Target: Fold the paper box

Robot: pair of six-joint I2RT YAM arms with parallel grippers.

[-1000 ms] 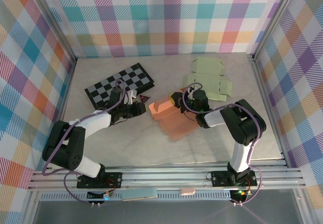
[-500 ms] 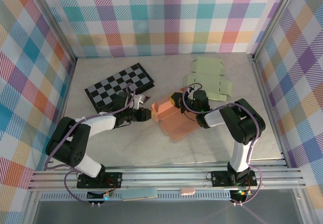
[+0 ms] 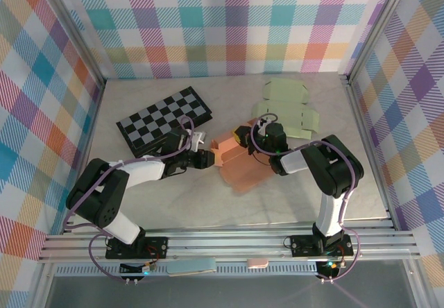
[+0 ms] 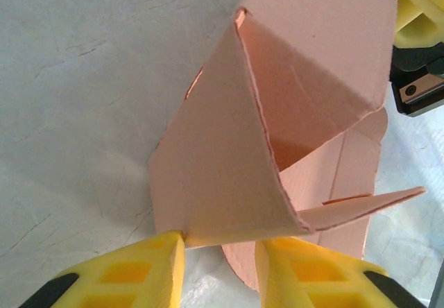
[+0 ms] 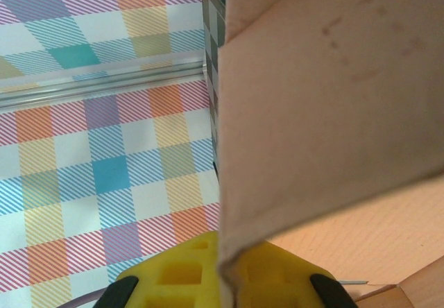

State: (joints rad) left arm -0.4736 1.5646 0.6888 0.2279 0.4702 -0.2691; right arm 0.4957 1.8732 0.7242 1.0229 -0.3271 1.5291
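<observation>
The salmon paper box (image 3: 239, 161) lies half-folded at mid table, its panels raised in a wedge. My left gripper (image 3: 208, 157) is at the box's left end. In the left wrist view the box (image 4: 291, 79) rises just ahead, and the left gripper (image 4: 218, 252) stands open, its yellow fingers (image 4: 156, 266) apart with the lower edge of a flap across the gap. My right gripper (image 3: 243, 136) holds the box's far side; in the right wrist view the right gripper (image 5: 223, 270) is shut on a thin upright panel of the box (image 5: 333, 100).
A black and grey checkerboard (image 3: 164, 117) lies behind the left arm. Flat pale green box blanks (image 3: 288, 110) lie at the back right. Checked walls and metal rails enclose the table. The right gripper's body (image 4: 416, 79) shows past the box in the left wrist view.
My left gripper has moved right up to the box's left end and its jaws have widened. The box's left panel has been pushed in and stands steeper. The right gripper stays put.
</observation>
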